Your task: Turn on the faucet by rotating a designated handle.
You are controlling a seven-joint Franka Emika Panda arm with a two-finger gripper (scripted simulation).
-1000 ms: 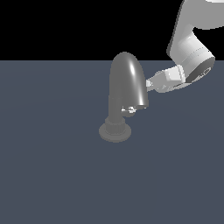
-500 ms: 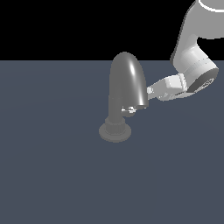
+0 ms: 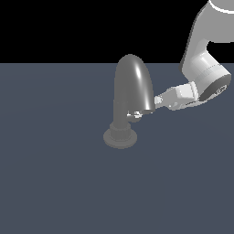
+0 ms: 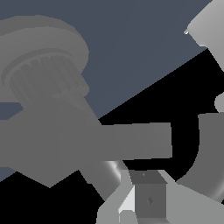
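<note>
The gripper (image 3: pixel 157 99) reaches in from the exterior view's right with its fingertips just beside the spout's tip; whether its jaws are parted or closed cannot be told, and it holds nothing visibly. The faucet (image 3: pixel 130 91) stands upright on the grey surface (image 3: pixel 55 183), and the handle (image 3: pixel 135 114) sits under the spout at the neck.

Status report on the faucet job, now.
Pincer at the spout's tip on the exterior view's right, open or shut unclear. Faucet upright, handle untouched. Nothing else in the way.
</note>
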